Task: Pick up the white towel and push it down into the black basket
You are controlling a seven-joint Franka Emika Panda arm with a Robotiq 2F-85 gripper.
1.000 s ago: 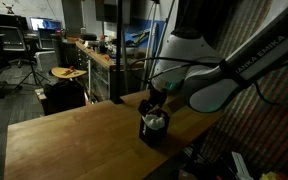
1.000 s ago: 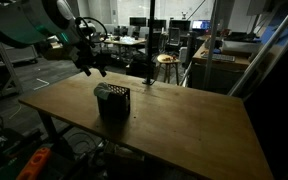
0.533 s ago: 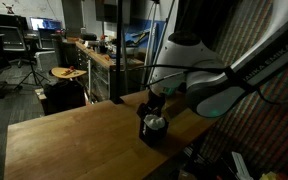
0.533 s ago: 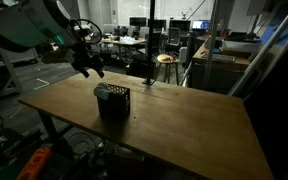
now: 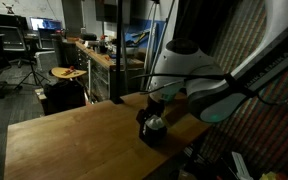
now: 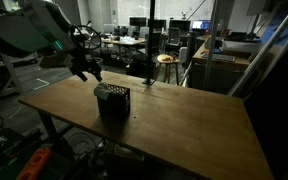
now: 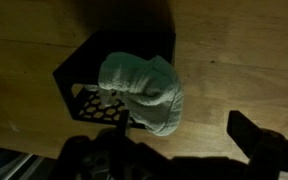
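Your white, round-shelled robot arm [image 5: 202,85] is bent at the elbow, with the forearm sloping down to a dark wrist [image 5: 160,92]. In both exterior views the arm enters from a frame edge and carries the wrist low and forward. Your black two-finger gripper [image 6: 85,69] hangs below the wrist, pointing downward at a slight tilt. The jaws stand wide apart with nothing clamped between them. In the wrist view the dark fingers [image 7: 267,143] show along the lower edge, out of focus, one at each side, well apart.
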